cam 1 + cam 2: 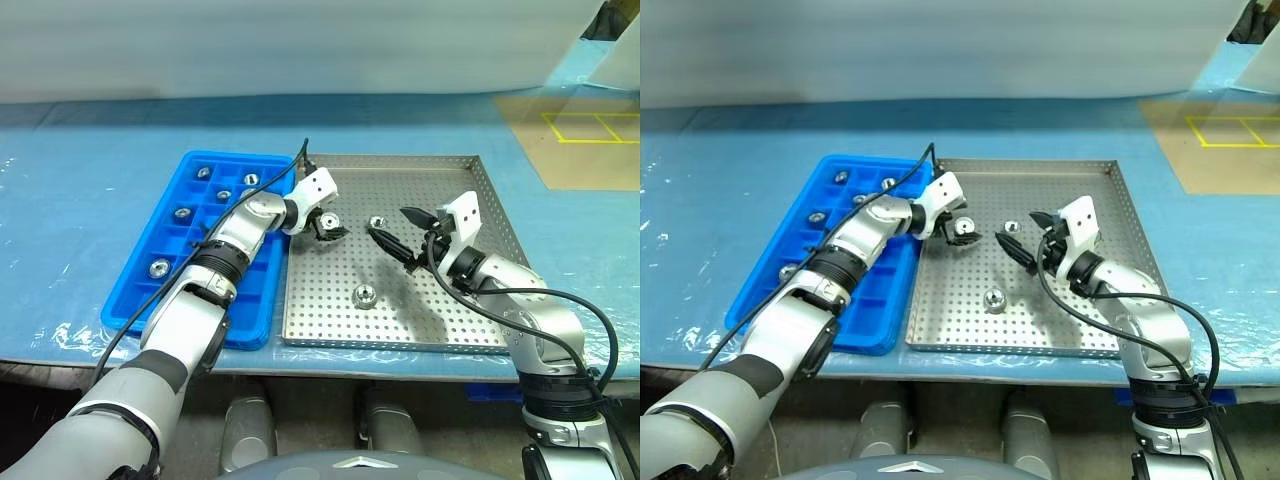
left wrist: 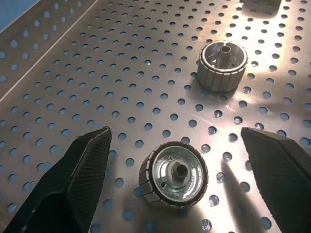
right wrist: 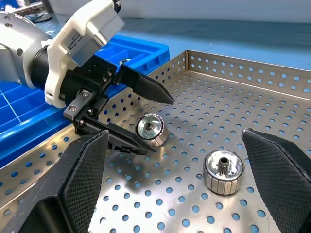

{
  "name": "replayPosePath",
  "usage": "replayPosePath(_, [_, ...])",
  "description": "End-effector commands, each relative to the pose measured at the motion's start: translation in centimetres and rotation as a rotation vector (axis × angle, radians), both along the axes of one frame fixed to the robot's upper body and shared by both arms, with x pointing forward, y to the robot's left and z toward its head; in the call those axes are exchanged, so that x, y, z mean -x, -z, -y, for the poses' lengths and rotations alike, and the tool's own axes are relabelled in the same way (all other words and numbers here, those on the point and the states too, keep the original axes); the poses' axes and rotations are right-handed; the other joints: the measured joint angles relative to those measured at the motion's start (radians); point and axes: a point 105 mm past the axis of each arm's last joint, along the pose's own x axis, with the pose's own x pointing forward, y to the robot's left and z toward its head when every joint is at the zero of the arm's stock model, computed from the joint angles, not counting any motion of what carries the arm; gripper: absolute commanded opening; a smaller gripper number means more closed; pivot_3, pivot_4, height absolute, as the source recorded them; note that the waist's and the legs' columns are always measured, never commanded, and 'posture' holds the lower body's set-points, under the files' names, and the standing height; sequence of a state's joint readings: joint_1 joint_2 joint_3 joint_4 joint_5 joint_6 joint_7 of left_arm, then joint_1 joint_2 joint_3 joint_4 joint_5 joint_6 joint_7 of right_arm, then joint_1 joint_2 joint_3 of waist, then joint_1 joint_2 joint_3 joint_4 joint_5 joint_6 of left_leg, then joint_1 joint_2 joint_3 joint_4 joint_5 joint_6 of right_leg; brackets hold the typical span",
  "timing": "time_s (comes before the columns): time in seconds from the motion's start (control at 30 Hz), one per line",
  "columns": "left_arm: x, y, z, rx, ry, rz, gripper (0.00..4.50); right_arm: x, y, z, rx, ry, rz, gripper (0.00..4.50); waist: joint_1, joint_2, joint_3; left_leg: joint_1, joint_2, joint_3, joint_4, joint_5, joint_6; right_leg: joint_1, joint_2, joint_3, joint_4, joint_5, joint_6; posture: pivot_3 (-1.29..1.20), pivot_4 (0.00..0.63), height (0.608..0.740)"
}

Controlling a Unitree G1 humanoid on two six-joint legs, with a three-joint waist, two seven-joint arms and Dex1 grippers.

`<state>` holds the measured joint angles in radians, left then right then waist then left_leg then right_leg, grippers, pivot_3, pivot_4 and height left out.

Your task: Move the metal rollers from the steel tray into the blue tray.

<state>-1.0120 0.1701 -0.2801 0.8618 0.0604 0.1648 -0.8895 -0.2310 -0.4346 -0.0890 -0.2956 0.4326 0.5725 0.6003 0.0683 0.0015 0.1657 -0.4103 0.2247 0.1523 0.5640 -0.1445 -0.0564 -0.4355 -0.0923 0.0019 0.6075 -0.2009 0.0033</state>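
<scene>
My left claw point(image 1: 327, 226) has its fingers spread wide on either side of one metal roller point(image 2: 173, 174) lying on the steel tray point(image 1: 455, 315), close to the blue tray point(image 1: 150, 300); the right claw point(image 1: 395, 238) is also spread and empty near a second roller point(image 3: 223, 171). The straddled roller looks tilted onto its edge, so I judge that uneven finger contact could roll it away or squeeze it out. The two claws sit near each other, so a careless lift risks a collision.
</scene>
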Motion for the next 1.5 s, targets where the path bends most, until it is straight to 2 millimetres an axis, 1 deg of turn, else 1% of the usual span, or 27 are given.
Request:
replayPosePath(0.03, [-0.4,-1.7,0.7,-0.02,0.036,0.049,4.48,0.4,-1.9,-0.3,0.002,-0.015,0.082,4.5,0.0,0.0,0.0,0.0,0.0,0.0,0.0,0.0,0.0,0.0,0.0,0.0,0.0,0.0,0.0,-0.18,0.15,0.74])
replayPosePath(0.17, [-0.7,-1.6,0.8,-0.049,0.021,0.054,4.48,0.4,-1.8,-0.3,0.005,-0.015,0.081,4.5,0.0,0.0,0.0,0.0,0.0,0.0,0.0,0.0,0.0,0.0,0.0,0.0,0.0,0.0,0.0,-0.18,0.15,0.74])
replayPosePath(0.43, [-0.7,-0.8,0.9,-0.142,0.04,0.063,4.48,0.4,-1.8,-0.5,0.004,-0.02,0.082,4.5,0.0,0.0,0.0,0.0,0.0,0.0,0.0,0.0,0.0,0.001,0.0,0.0,0.0,0.0,0.0,-0.18,0.15,0.74])
replayPosePath(0.53, [-0.9,-0.7,0.8,-0.169,0.026,0.084,3.9,0.3,-1.8,-0.6,0.01,-0.024,0.084,4.5,0.0,0.0,0.0,0.0,0.0,0.0,0.0,0.0,0.0,0.001,0.0,0.0,0.0,0.0,0.0,-0.18,0.15,0.74])
replayPosePath(0.73, [-1.4,-0.5,0.4,-0.208,0.002,0.1,1.75,0.3,-1.6,-0.8,0.019,-0.029,0.083,4.5,0.0,0.0,0.0,0.0,0.0,0.0,0.0,0.0,0.0,0.001,0.0,0.0,-0.001,0.0,0.0,-0.17,0.15,0.74])
replayPosePath(0.9, [-1.2,-0.5,0.7,-0.167,0.001,0.071,1.72,0.3,-1.6,-0.8,0.019,-0.028,0.085,4.5,0.001,0.0,0.0,0.0,0.0,0.0,0.0,0.0,0.0,0.001,0.0,0.0,-0.001,0.0,0.0,-0.17,0.15,0.74])
replayPosePath(1.13, [-1.6,-3.8,2.0,0.098,-0.079,-0.002,1.72,0.1,-1.3,-1.0,0.018,-0.036,0.082,4.5,0.001,0.0,0.0,0.0,0.0,0.0,-0.001,0.0,0.001,0.001,-0.001,0.0,-0.001,0.0,0.0,-0.15,0.15,0.74])
replayPosePath(1.23, [-2.0,-4.9,1.7,0.18,-0.147,0.012,1.72,-0.2,-1.2,-1.5,0.014,-0.053,0.083,4.5,0.001,0.0,0.0,0.0,0.0,0.0,-0.001,0.0,0.001,0.0,-0.001,0.0,-0.001,0.0,0.0,-0.13,0.15,0.74])
replayPosePath(1.37, [-2.5,-6.7,0.5,0.254,-0.245,0.095,1.72,-0.5,-1.0,-2.0,0.013,-0.081,0.078,4.5,0.002,0.0,0.0,0.0,0.0,0.0,-0.001,-0.001,0.001,0.0,0.0,0.0,-0.001,0.0,0.0,-0.08,0.15,0.74])
replayPosePath(1.5, [-1.9,-8.0,-1.0,0.328,-0.316,0.146,1.72,-1.0,-0.8,-2.7,0.014,-0.117,0.079,4.5,0.002,0.0,0.0,-0.001,0.0,0.0,-0.002,-0.001,0.002,0.0,0.0,-0.001,-0.002,0.0,0.0,-0.04,0.15,0.74])
